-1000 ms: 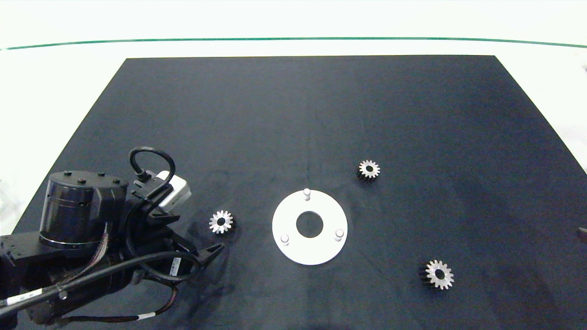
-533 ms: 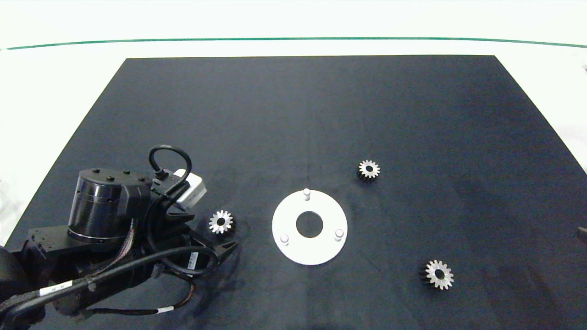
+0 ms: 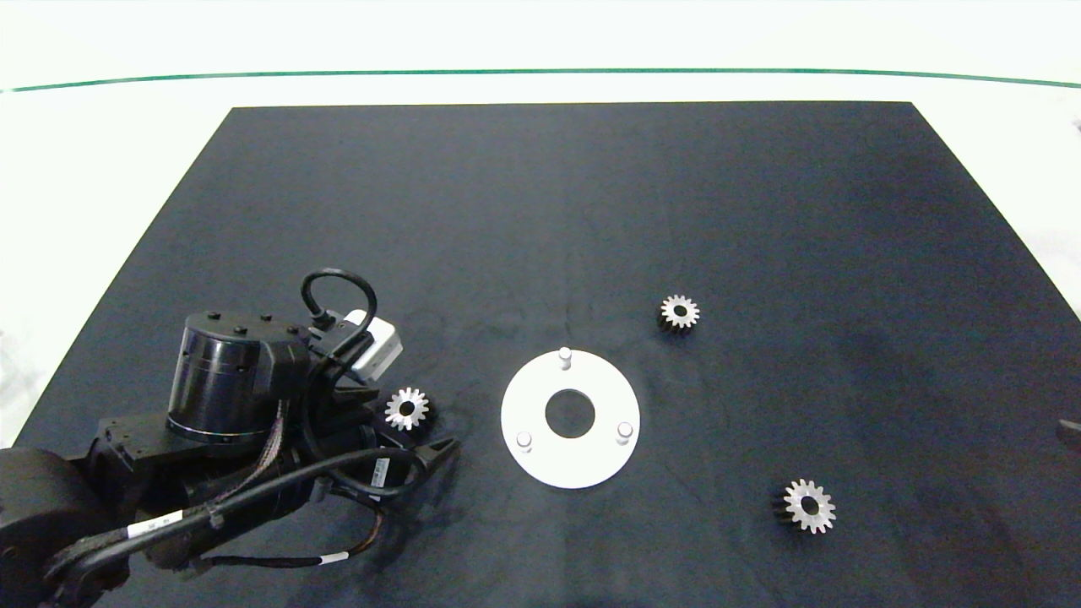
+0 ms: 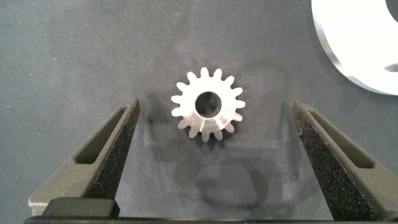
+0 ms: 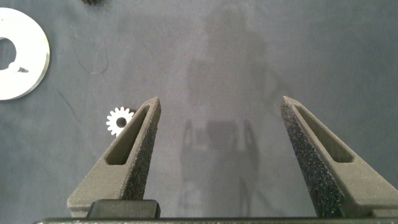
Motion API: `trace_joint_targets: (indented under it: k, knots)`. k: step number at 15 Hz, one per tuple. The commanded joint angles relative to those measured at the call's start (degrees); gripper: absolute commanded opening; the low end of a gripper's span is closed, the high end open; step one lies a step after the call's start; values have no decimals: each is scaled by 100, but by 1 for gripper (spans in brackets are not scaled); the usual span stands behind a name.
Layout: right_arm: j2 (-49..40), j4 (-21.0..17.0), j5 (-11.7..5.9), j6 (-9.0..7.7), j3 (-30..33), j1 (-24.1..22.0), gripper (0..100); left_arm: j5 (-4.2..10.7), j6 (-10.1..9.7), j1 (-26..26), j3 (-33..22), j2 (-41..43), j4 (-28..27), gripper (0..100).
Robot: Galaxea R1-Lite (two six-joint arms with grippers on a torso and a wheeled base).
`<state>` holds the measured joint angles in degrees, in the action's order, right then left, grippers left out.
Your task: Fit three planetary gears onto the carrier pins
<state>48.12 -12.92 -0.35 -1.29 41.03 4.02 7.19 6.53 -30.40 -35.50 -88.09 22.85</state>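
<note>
Left gripper point(image 4: 214, 121) low over the bench, fingers point(image 4: 115, 152) spread wide either side of one planetary gear point(image 4: 208, 112), not touching; right gripper point(image 5: 217, 115) likewise spread, holding nothing.

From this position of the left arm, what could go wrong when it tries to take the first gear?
1. The left end effector is open around the nearest gear, which sits nearer one finger; closing may push it sideways.
2. The gear lies flat on the black mat, so the fingers could scrape the mat or grip only the teeth.
</note>
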Motion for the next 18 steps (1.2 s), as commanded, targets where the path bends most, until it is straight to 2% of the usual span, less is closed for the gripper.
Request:
trace_joint_targets:
  k: [1, 4, 18]
  knots:
    - [-4, -9, 0, -3, 1, 2, 76, 10, 6, 8, 25, -68, 18, 100]
    - [-4, -9, 0, -3, 1, 2, 76, 160, 15, -1, -1, -77, 45, 95]
    - [-13, -9, 0, -3, -8, -7, 76, 168, 6, -1, -71, -138, 97, 68]
